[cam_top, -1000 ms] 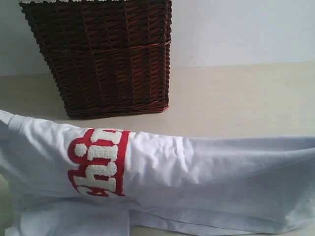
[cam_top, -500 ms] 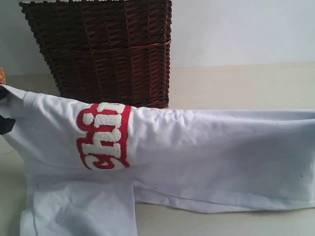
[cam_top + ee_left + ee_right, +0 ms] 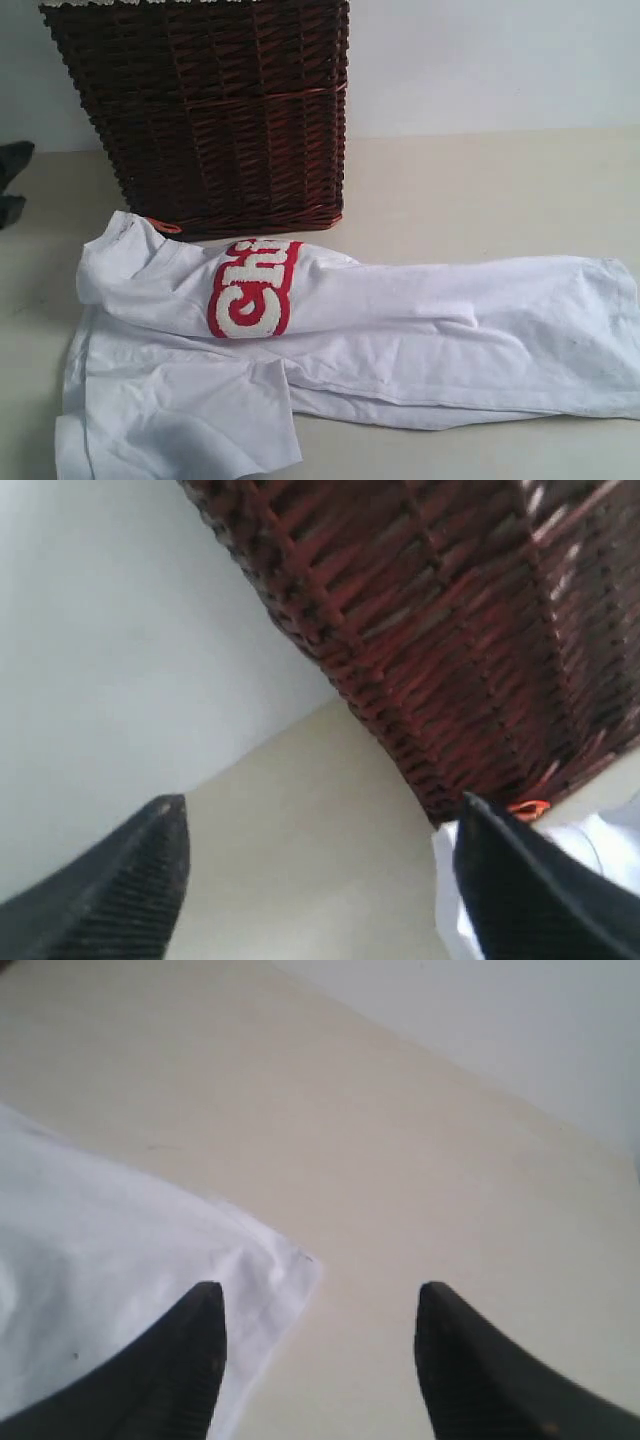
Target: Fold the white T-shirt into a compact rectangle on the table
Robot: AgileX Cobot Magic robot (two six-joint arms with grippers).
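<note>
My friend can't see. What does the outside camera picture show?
A white T-shirt with a red letter band lies rumpled on a cream table. A dark wicker basket stands behind it; the left gripper peeks in at the left edge.

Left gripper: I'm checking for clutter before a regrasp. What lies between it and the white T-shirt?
Only bare cream-beige table, as the exterior view shows; the left gripper, jaws open, is apart from the white short-sleeved cotton T-shirt.
</note>
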